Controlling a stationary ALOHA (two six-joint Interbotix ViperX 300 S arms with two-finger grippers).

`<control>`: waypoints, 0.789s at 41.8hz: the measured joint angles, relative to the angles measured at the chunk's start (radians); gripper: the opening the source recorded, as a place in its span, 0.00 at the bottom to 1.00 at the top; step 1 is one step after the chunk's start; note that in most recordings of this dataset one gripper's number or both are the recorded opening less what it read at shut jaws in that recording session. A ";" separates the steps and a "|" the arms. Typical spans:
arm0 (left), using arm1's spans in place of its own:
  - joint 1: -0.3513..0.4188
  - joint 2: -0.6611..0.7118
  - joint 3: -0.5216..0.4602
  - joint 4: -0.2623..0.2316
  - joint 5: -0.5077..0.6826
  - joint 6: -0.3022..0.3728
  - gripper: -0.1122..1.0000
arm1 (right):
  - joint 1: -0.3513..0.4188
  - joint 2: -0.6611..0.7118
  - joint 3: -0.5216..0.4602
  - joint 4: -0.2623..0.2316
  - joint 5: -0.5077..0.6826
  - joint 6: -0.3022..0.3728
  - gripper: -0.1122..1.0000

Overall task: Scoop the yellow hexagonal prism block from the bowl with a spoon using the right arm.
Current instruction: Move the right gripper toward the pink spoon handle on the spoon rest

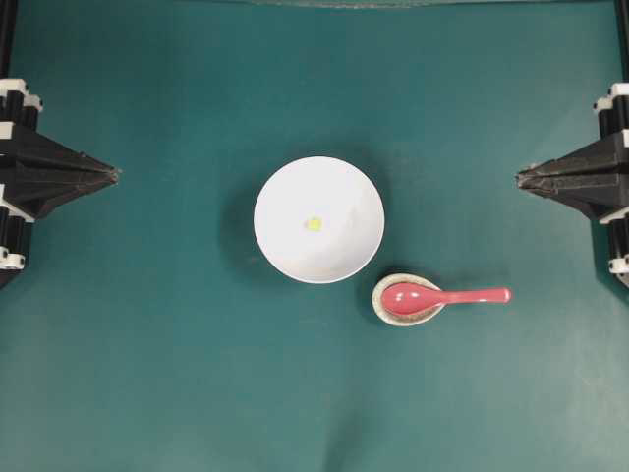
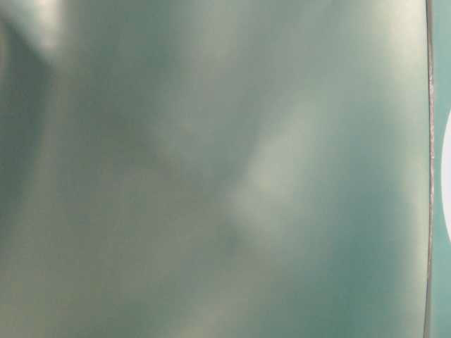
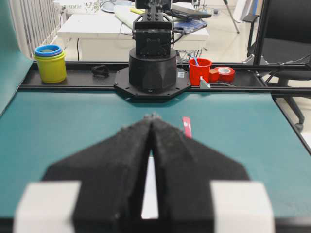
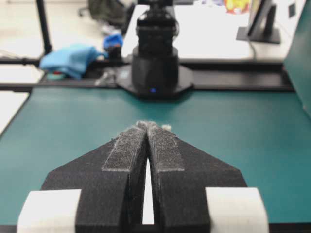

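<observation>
the tiny bright yellow hexagonal prism block (image 1: 314, 223) lies alone on the floor of the large round plain white bowl (image 1: 285, 192), close to the bowl's middle, with nothing over it in the overhead view. just beside the bowl, at its lower right, sits a small speckled oval spoon rest (image 1: 380, 305); the glossy pinkish-red soup spoon (image 1: 432, 297) lies in it, scoop on the rest and short straight handle sticking out level toward the right side of the table. rest and bowl stand apart, with a clear gap of table between them.

the right arm's black pointed gripper (image 1: 520, 178) sits at the right edge of the overhead view, well apart from spoon and bowl, its tips aimed toward the middle. its own wrist camera shows the two padded fingers (image 4: 126, 150) pressed together at the tips with only a thin slit further back, and nothing between them. the left arm's black pointed gripper (image 1: 116, 174) mirrors it at the left edge, likewise closed to a point and holding nothing. no object stands between either gripper and the bowl.

everything rests on a flat dark teal table surface (image 1: 147, 374). the table-level view is a blur of teal, with a sliver of white at its right edge. beyond the table the left wrist view shows the other arm's black base (image 3: 152, 73), a yellow cup with a blue rim (image 3: 50, 63), a red cup (image 3: 200, 71), a roll of red tape (image 3: 224, 74) and white desks; the right wrist view shows a blue cloth (image 4: 70, 58).
</observation>
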 measured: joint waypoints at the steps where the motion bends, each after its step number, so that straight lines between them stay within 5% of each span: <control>1: 0.000 0.000 0.000 0.002 0.003 -0.002 0.10 | 0.000 0.002 0.000 0.002 0.000 0.000 0.10; 17: 0.000 -0.005 0.000 0.006 0.041 -0.008 0.10 | -0.005 -0.003 0.000 0.002 0.018 -0.002 0.11; 21: 0.000 -0.003 0.000 0.008 0.041 -0.008 0.10 | -0.006 -0.003 0.000 0.000 0.018 0.000 0.19; 28: 0.000 -0.005 0.000 0.006 0.046 -0.008 0.10 | -0.008 -0.003 0.000 0.002 0.018 0.005 0.50; 33: 0.000 -0.005 0.000 0.008 0.048 -0.008 0.10 | -0.008 -0.003 0.000 0.000 0.018 0.005 0.56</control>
